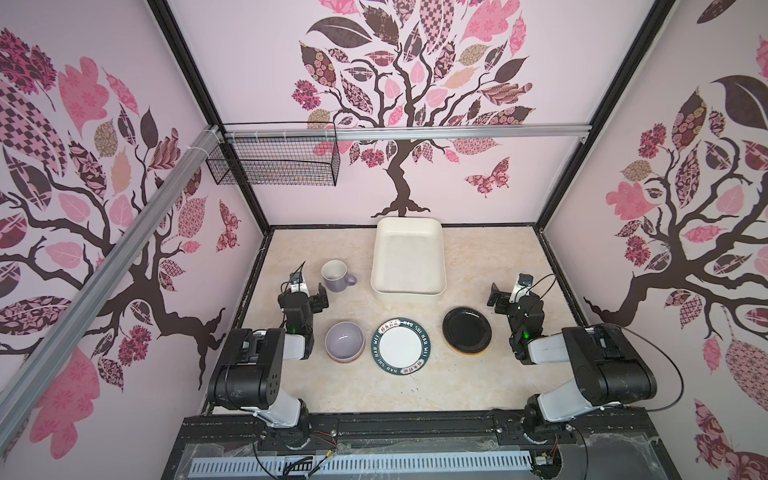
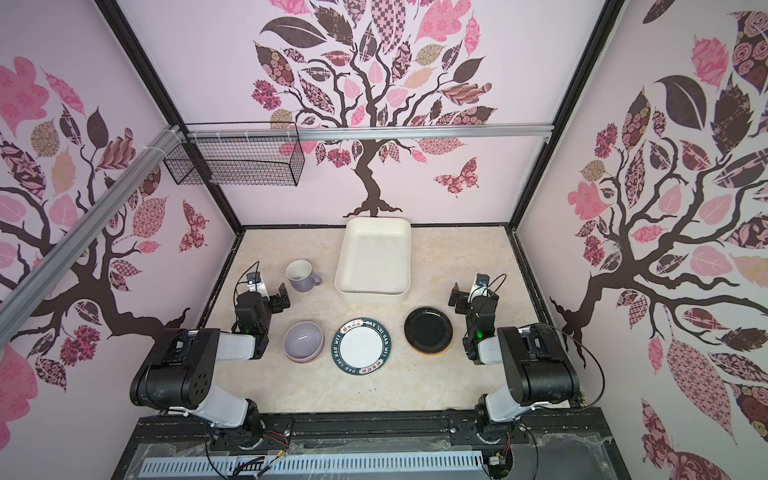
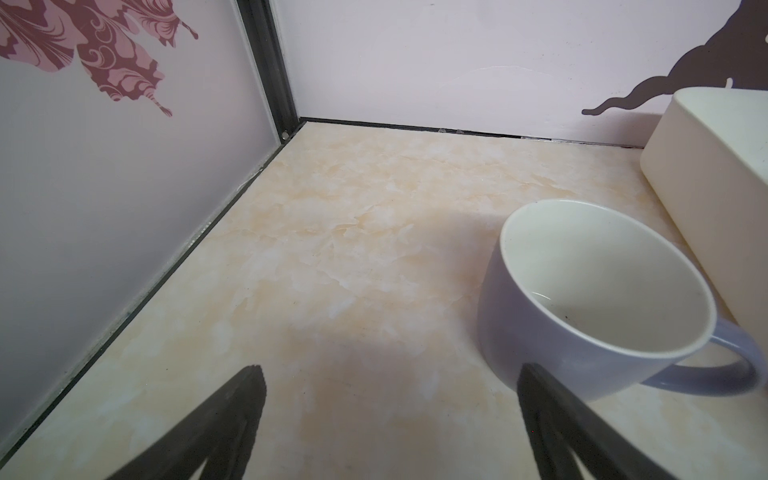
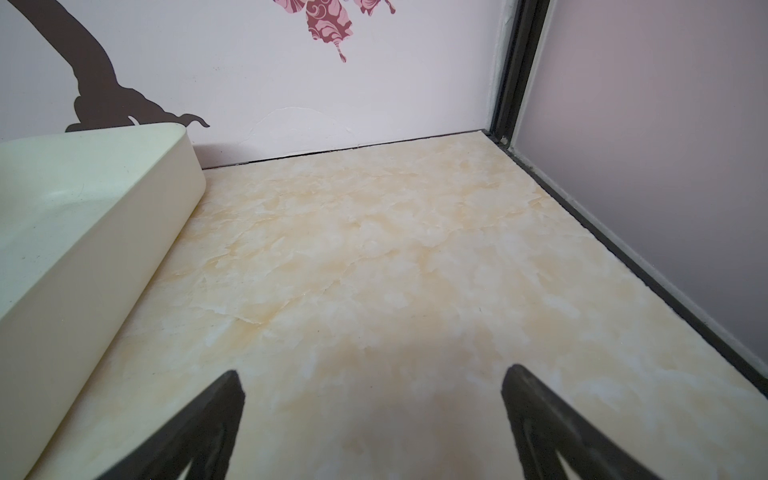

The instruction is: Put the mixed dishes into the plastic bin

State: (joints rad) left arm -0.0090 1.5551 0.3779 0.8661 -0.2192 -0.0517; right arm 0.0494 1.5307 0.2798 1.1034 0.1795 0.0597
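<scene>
1. Top views (both): cream-white rectangular plastic bin [image 1: 409, 296] at back-centre of beige marbled tabletop [image 1: 478, 266]; every dish lies outside it. Lavender ceramic mug [image 1: 336, 276] upright just left of bin. Nearer row, left to right: lavender bowl [image 1: 345, 342], white round plate with green lettered rim [image 1: 401, 348], black round plate [image 1: 466, 329] topping a stack, orange edge beneath.
2. Left wrist: left claw [image 3: 390, 370] spread wide, gripping nothing; mug just beside it, contact unclear.
3. Right wrist: right claw [image 4: 372, 370] spread wide above tabletop, gripping nothing; bin nearby.
</scene>
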